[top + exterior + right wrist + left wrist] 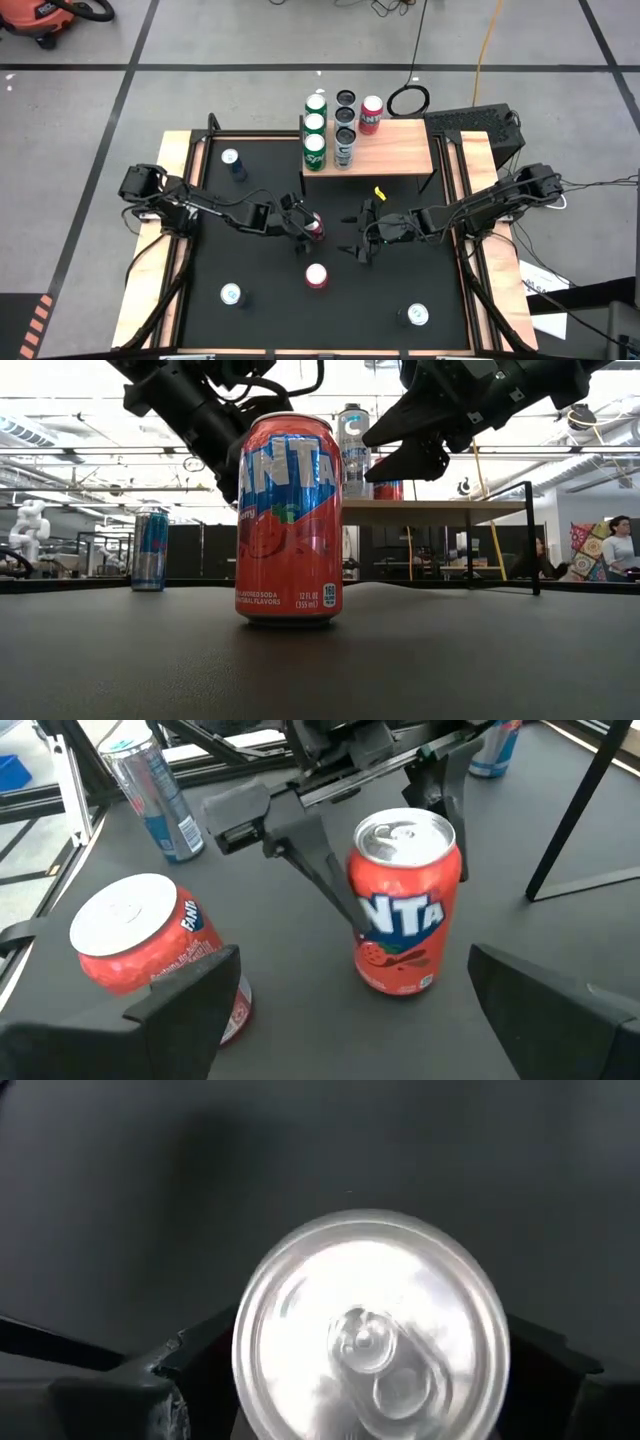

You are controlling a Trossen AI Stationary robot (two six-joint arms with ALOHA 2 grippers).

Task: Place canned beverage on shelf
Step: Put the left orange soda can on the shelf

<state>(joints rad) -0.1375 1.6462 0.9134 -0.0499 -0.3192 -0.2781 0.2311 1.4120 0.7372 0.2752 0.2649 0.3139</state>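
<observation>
A red Fanta can point(315, 228) stands upright on the black mat point(250, 260) at mid-table, and my left gripper point(303, 224) is shut on it. The left wrist view looks down on its silver lid point(370, 1325). My right gripper point(360, 233) is open and empty just to the can's right, facing it point(405, 900). A second red Fanta can point(316, 276) stands free on its base nearer the front and fills the low view point(290, 520). The light-wood shelf point(400, 150) at the far edge holds several green, black and red cans. My left gripper pinches the red can's side wall point(358, 915) between its two fingers, one point(165, 1380) on each side of the body below the lid. The fingers come slanting down from the table's left. The can stands upright with its base on the mat.
Blue cans stand on the mat at the far left point(232, 160), near left point(230, 295) and near right point(417, 315). The shelf's thin black legs point(580, 810) rise beyond the held can. A wooden frame point(180, 150) borders the mat.
</observation>
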